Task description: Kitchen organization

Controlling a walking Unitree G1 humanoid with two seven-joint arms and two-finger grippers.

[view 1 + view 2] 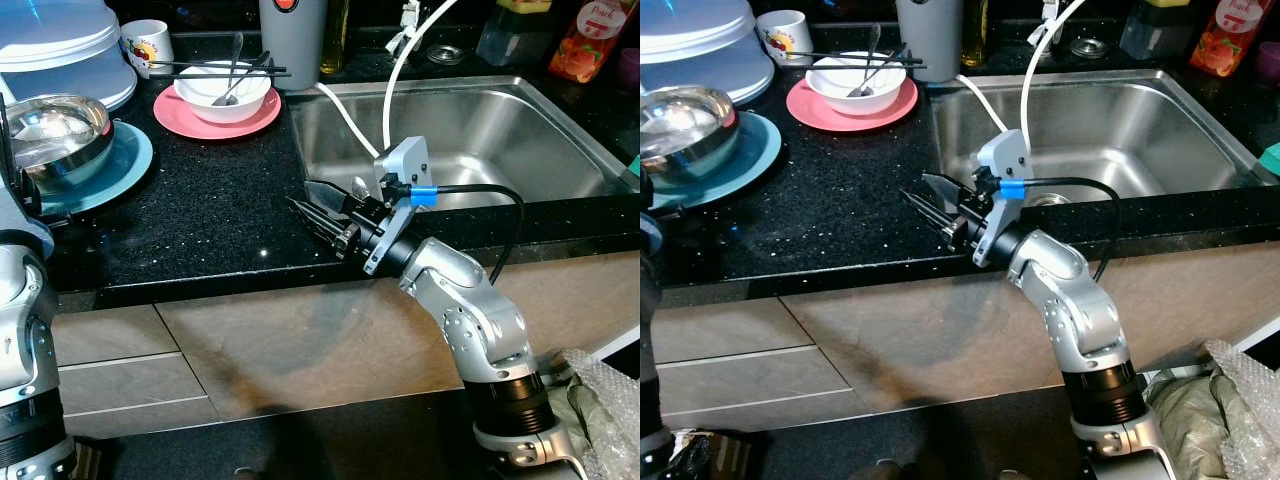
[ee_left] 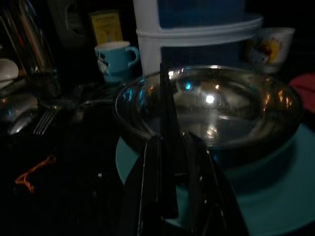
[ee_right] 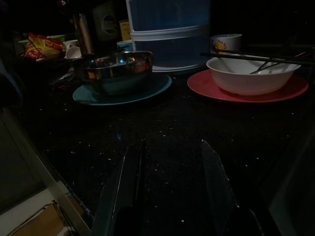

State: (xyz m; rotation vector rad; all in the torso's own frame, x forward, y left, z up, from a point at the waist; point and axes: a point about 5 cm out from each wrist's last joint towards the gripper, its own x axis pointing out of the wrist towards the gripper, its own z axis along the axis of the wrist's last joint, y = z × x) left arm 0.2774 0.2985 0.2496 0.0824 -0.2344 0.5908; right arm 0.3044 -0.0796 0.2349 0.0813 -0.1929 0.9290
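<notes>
My right gripper [image 1: 299, 194] hovers low over the black counter [image 1: 210, 220] at its front edge, just left of the sink [image 1: 470, 130]. It is open, pointing left, with nothing between its fingers [image 3: 129, 177]. A steel bowl [image 1: 55, 135] sits on a teal plate [image 1: 128, 165] at the left. My left gripper [image 2: 174, 162] is right at that bowl's near rim. Farther back, a white bowl [image 1: 222, 92] with a spoon and chopsticks rests on a pink plate [image 1: 190, 120].
A printed mug [image 1: 147, 45] and stacked plastic containers [image 1: 60, 50] stand at the back left. A grey canister [image 1: 292, 30] is beside the sink. A white hose [image 1: 400, 70] hangs into the basin. A juice carton [image 1: 590, 40] stands at the back right.
</notes>
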